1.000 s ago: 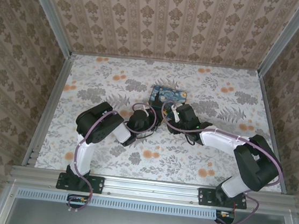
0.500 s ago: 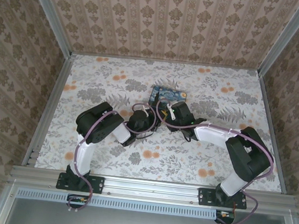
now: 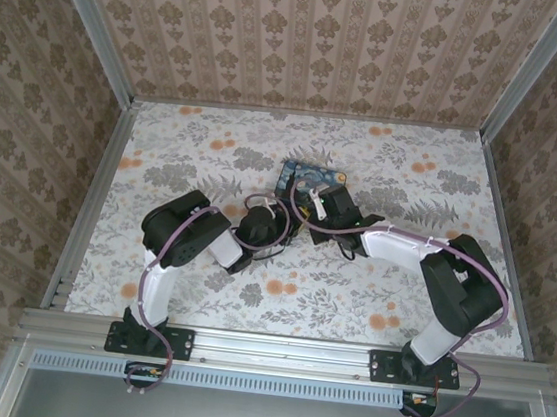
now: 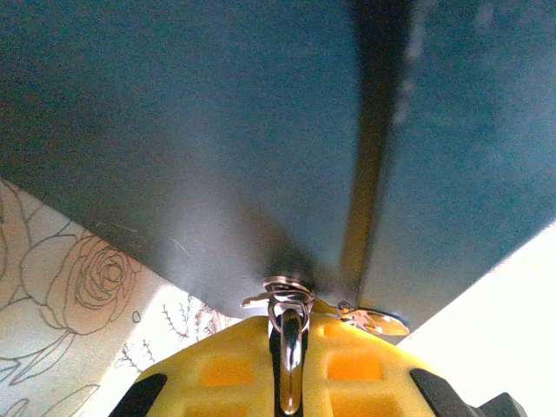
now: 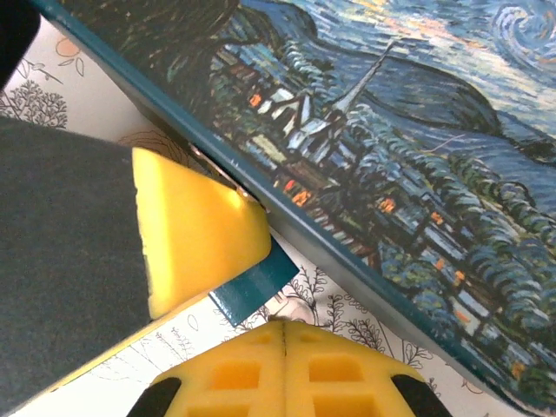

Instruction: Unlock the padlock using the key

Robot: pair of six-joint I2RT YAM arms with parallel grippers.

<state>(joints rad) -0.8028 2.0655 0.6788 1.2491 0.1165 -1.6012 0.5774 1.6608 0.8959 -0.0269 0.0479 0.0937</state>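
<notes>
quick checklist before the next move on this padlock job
1. Left hand gripping the padlock: ok, shut on its silvery shackle, teal body poking out under the pad.
2. Right hand holding the key: not ok, shut, nothing between its pads.
3. Key's location: cannot tell.
4. Room beside the painted tin box: not ok, both hands right against its edge.

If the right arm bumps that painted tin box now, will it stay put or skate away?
The painted tin box lies flat and low on the table, so it probably won't tip or roll. Its walls look thin, so it is likely light, and a nudge from the shut right gripper may slide it over that smooth printed surface.
</notes>
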